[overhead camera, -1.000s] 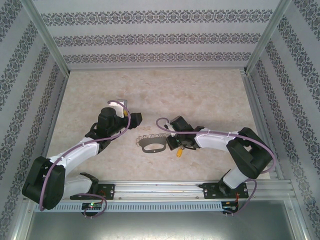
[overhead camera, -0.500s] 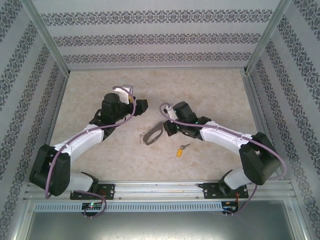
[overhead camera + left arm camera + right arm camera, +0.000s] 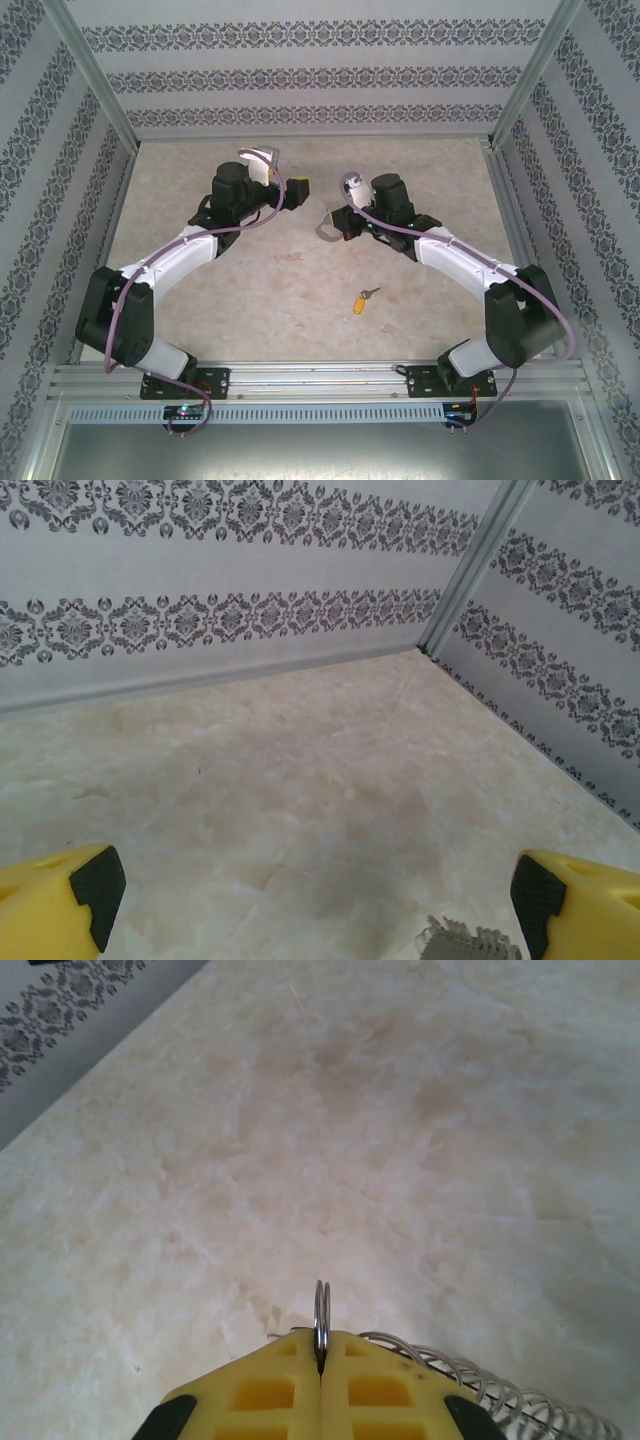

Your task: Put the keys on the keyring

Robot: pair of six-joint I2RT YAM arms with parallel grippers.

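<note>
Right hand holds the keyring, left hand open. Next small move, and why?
Probably ease the left hand forward and down onto the keyring: its fingers stand wide open, the chain fringe shows low between them, and the right hand pinches the ring. The key lies loose on the table.

Bright, soft, even light falls from above. The pale table (image 3: 300, 300) looks matte, and the arms throw only faint, diffuse shadows on it. The overhead picture is slightly soft and grainy. In the right wrist view, the keyring (image 3: 322, 1310) blurs toward the near right corner.
</note>
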